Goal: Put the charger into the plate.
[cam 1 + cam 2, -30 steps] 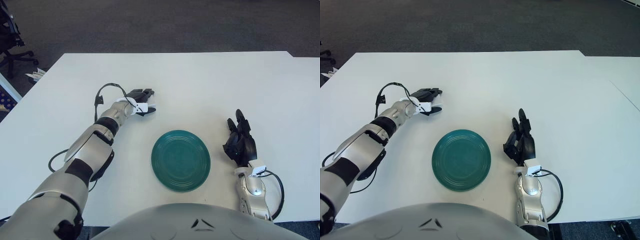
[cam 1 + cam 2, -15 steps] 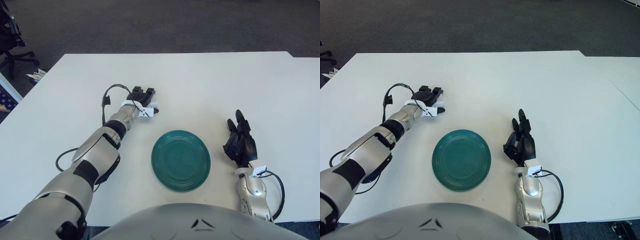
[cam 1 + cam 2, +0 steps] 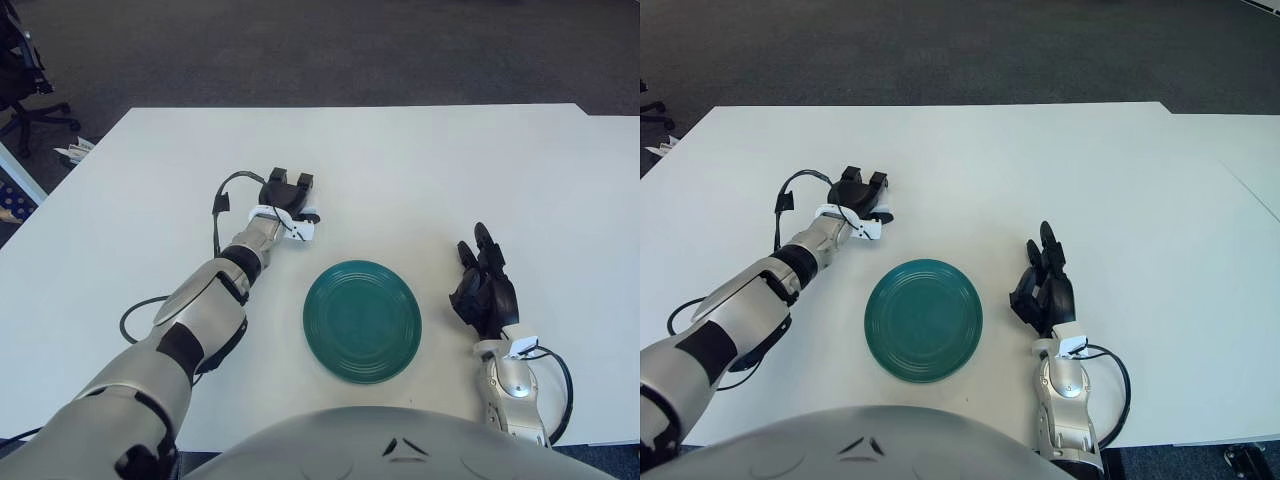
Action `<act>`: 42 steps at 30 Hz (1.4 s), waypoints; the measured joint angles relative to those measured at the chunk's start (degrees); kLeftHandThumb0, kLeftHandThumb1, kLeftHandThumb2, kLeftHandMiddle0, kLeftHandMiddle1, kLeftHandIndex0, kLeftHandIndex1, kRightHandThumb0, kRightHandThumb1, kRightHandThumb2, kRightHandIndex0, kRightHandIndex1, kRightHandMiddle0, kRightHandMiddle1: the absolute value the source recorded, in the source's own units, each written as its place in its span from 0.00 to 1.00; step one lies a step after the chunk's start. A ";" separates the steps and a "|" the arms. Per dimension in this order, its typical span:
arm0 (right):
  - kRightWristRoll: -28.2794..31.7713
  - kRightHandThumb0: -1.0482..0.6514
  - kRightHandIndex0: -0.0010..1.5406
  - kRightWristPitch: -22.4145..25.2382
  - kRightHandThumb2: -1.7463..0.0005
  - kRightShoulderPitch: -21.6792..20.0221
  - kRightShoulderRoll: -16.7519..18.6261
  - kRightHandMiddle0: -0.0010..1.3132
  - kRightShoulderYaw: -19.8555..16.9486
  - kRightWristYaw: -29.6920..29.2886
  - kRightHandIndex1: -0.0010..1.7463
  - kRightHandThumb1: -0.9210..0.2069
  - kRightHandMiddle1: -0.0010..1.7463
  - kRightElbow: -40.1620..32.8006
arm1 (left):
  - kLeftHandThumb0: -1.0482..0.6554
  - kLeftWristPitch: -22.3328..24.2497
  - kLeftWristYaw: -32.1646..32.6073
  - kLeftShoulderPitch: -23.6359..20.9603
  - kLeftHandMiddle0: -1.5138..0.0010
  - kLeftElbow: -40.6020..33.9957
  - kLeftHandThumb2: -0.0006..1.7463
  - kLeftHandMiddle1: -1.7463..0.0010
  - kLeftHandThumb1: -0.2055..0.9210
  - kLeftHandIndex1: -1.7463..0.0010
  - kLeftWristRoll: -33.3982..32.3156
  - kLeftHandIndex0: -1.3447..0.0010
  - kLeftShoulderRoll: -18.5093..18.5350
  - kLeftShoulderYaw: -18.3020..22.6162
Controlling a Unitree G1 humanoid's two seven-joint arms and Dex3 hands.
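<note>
On the white table [image 3: 420,170], the left hand [image 3: 285,196] reaches out beyond the upper-left edge of the green plate [image 3: 361,320]; whether its fingers grip anything cannot be told, and no charger can be made out. The right hand [image 3: 484,290] shows right of the plate, fingers relaxed and empty.

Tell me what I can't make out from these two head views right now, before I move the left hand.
- Charger: no clear sight of it in either eye view; the left hand covers the spot, so a grasp cannot be confirmed.
- Left hand's fingers: black on the white table with a clear gap between them, but any grip unreadable.
- Table under the plate: hidden by the plate.
- Right hand, right of the plate: its forearm is cut by the bottom edge.
</note>
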 measured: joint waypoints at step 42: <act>0.38 0.05 0.00 -2.15 0.43 -0.74 0.76 0.00 -1.46 -0.51 0.00 0.00 0.08 2.16 | 0.62 -7.14 -0.55 0.58 0.34 -0.58 0.94 0.20 0.12 0.00 -9.56 0.46 -0.76 10.68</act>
